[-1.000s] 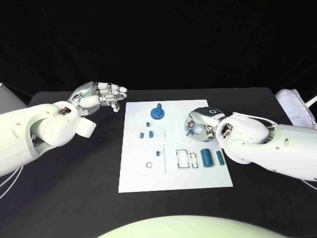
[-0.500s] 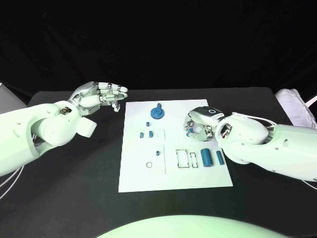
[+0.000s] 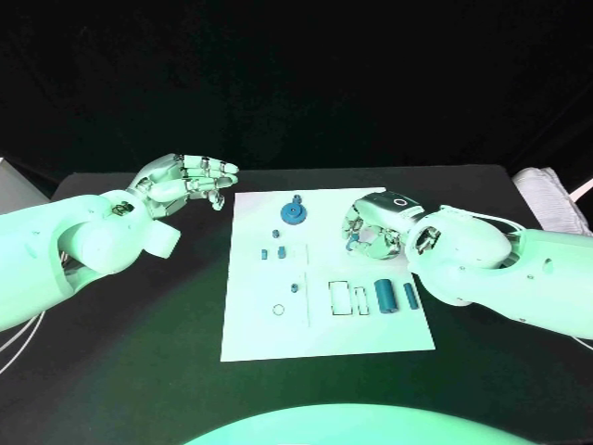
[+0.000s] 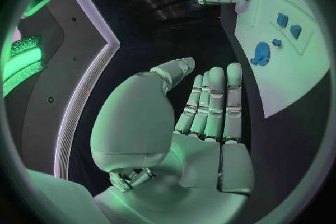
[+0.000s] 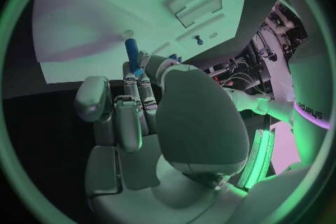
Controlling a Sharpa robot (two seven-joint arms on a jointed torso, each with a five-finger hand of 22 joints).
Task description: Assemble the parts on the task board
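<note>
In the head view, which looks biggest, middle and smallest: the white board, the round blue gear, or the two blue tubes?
1. Task board, by far the largest.
2. The two blue tubes, one fat, one thin.
3. Round blue gear, close to a tube, so this is unsure.

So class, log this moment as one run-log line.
left hand: open, off board | right hand: pinching blue peg over task board

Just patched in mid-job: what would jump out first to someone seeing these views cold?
The white task board in the middle of the black table, dotted with small blue parts; a blue gear stands near its far end and two blue cylinders lie near its right edge. Over that right side, the right hand holds a thin blue pin at its fingertips. The left hand hovers off the board's far left corner, holding nothing.
</note>
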